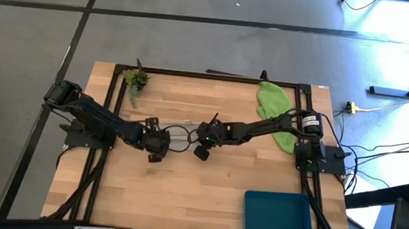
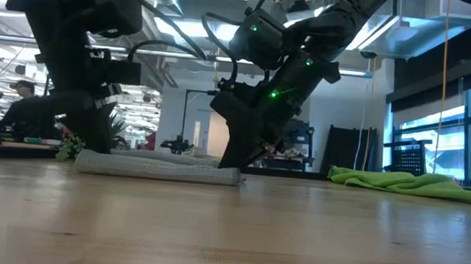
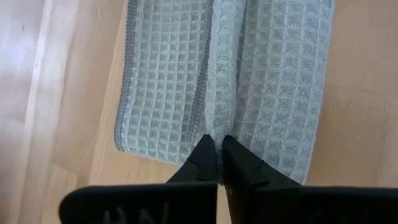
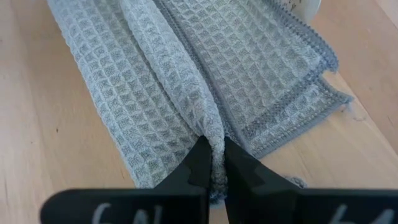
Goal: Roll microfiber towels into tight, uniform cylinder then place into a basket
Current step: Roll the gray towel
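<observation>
The pale grey-white towel (image 1: 177, 133) lies on the table's middle as a narrow folded strip, flat on the wood in the low view (image 2: 159, 169). My left gripper (image 1: 156, 143) is shut on its left end (image 3: 219, 144). My right gripper (image 1: 203, 141) is shut on its right end (image 4: 214, 149). The lime green towel (image 1: 275, 109) lies crumpled at the far right, also in the low view (image 2: 404, 181). The teal basket (image 1: 277, 217) stands at the near right. My left gripper pinches a raised lengthwise fold (image 3: 219, 121) of the grey towel between its two fingers (image 3: 202, 160), at the strip's left end. The fingers come slanting down from the left, along the strip. The towel lies on the table on both sides of the fold. My right gripper pinches a raised lengthwise fold (image 4: 208, 124) of the grey towel between its two fingers (image 4: 241, 164), at the strip's right end. The fingers come slanting down from the right, along the strip. The layers beside the fold lie on the table.
A small leafy plant sprig (image 1: 136, 80) lies at the far left corner. A black frame (image 1: 208, 76) runs along the table's edges. Bare wood (image 1: 175, 193) lies between the grey towel and the near edge.
</observation>
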